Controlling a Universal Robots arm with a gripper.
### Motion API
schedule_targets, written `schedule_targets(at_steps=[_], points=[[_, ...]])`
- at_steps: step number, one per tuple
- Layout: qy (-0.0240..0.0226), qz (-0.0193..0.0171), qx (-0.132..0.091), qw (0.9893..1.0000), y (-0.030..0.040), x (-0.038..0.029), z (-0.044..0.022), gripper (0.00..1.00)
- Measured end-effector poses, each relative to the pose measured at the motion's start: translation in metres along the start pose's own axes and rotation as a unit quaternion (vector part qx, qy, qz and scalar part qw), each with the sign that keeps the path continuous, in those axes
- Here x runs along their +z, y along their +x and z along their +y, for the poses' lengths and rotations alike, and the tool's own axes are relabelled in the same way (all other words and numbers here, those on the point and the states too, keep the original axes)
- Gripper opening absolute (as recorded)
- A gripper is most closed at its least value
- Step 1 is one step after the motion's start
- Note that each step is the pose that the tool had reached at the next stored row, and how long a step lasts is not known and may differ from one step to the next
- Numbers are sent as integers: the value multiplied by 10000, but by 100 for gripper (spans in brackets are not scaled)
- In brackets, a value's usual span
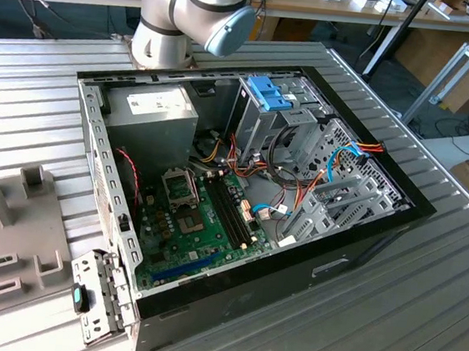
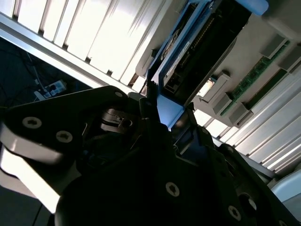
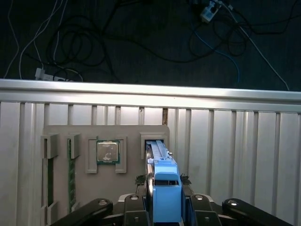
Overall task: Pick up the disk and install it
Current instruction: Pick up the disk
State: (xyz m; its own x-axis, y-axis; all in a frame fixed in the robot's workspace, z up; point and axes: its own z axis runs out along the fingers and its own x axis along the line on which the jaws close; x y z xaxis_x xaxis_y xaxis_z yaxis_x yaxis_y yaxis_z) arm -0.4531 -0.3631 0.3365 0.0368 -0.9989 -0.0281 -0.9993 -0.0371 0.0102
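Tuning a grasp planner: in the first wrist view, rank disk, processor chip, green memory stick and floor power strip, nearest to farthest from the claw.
1. The disk, right at the claw, standing upright.
2. The processor chip, lying flat beside it.
3. The green memory stick, beyond the chip.
4. The power strip, far off on the floor.

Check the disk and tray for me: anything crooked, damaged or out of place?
Nothing stands out. The disk stands on edge, straight in line with its slot in the grey tray, centred at the hand. The CPU sits square in its pocket beside it.
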Motion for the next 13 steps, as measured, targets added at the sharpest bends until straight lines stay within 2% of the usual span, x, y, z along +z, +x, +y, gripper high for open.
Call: schedule_targets(at_steps=[4,5,6,9,10,13], points=[[2,-1,0,10000,-3,-102,1,36],[3,-1,0,10000,-5,-170,2,36],[3,-1,0,10000,-8,-292,3,36],[8,-1,0,10000,-14,-494,5,36],[9,-1,-1,10000,-15,-552,6,36],[16,-1,0,10000,-19,-667,7,36]])
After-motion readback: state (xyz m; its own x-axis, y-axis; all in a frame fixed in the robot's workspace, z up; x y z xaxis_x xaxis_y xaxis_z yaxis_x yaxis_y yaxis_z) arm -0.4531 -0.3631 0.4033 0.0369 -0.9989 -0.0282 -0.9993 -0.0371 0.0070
